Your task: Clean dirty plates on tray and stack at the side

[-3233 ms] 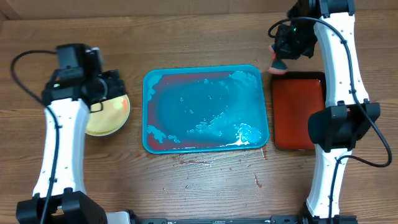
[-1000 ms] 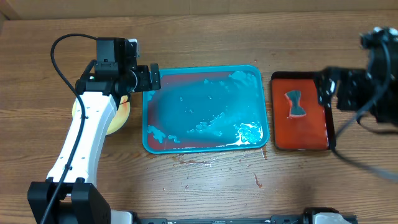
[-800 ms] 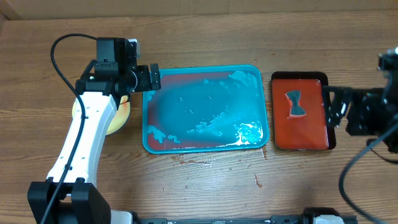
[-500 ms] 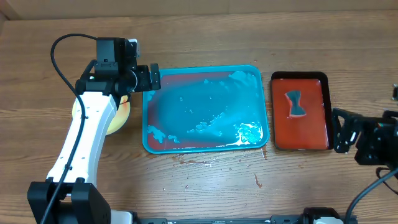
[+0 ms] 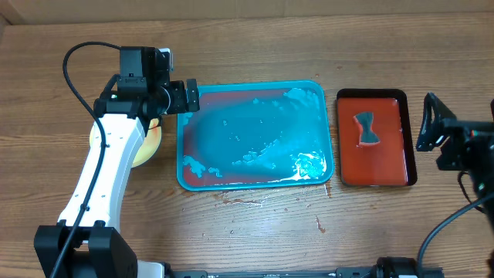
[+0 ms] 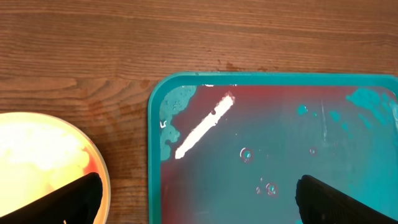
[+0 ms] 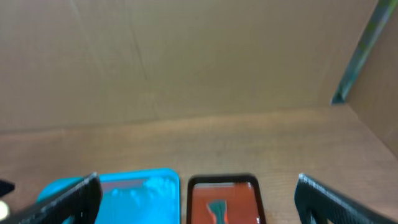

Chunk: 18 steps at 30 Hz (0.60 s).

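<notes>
Right gripper [image 7: 198, 202] has swung off past the red tray [image 5: 374, 166] toward the table's right edge; fingers spread wide, empty. Grey scrubber [image 5: 366, 128] lies on the red tray. Left gripper [image 5: 187, 96] now over the tray's [image 5: 231, 131] far-left corner, fingers wide, empty. A plate sits just left of the tray.

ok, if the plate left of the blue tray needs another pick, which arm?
Left. The left tool, open, hovers over the left rim of the tray, right beside the plate. The right tool, also open, sits past the red tray, on the far side.
</notes>
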Tool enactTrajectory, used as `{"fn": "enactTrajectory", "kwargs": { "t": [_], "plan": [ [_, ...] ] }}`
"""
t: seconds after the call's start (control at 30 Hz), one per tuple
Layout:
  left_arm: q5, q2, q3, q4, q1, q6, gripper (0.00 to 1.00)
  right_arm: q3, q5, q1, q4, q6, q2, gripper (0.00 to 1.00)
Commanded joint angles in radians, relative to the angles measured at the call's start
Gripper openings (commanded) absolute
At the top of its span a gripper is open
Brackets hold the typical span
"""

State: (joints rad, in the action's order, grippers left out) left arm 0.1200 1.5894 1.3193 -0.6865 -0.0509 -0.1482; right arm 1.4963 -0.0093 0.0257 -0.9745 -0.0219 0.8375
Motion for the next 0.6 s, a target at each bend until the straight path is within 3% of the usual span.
{"fn": "enactTrajectory", "kwargs": {
  "t": [0.0, 0.23, 0.57],
  "plan": [
    [0.007, 0.008, 0.011, 0.0, -0.004, 0.013, 1.0, -0.23, -0.012, 0.002, 0.162, 0.003, -0.13, 1.0],
    [0.007, 0.008, 0.011, 0.0, -0.004, 0.013, 1.0, -0.763, -0.071, 0.001, 0.634, 0.003, -0.408, 1.0],
    [0.007, 0.008, 0.011, 0.0, -0.004, 0.013, 1.0, -1.283, -0.071, -0.02, 1.045, 0.002, -0.702, 1.0]
  ]
}}
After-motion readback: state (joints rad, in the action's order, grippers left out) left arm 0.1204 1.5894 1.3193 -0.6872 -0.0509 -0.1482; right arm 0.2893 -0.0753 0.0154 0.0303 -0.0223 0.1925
